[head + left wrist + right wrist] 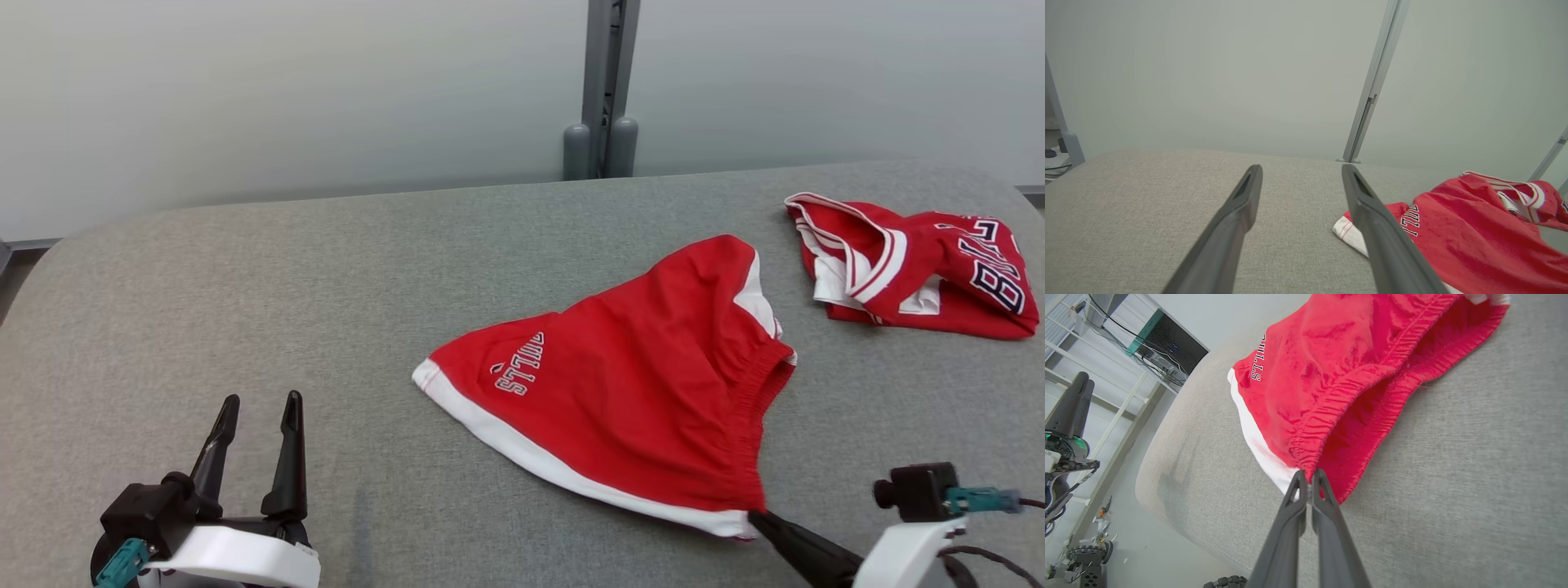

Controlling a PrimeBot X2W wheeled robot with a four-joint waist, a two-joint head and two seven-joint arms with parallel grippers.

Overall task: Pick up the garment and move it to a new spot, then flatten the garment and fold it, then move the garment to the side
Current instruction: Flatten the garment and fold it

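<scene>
The garment (637,392) is a pair of red shorts with white trim and black lettering, lying spread on the grey padded table (326,310). My right gripper (755,516) is shut on the near corner of its elastic waistband, where the white trim ends. The right wrist view shows the two fingers pinching that corner of the garment (1331,375), my right gripper (1308,475) meeting the fabric at its tips. My left gripper (259,406) stands open at the lower left, well clear of the shorts. From the left wrist, my left gripper (1301,171) has the garment (1461,237) off to its right.
A second red garment (914,261), a jersey with white and dark lettering, lies crumpled at the table's far right. A grey post (602,90) rises behind the table against a pale wall. The table edge drops off near my right arm.
</scene>
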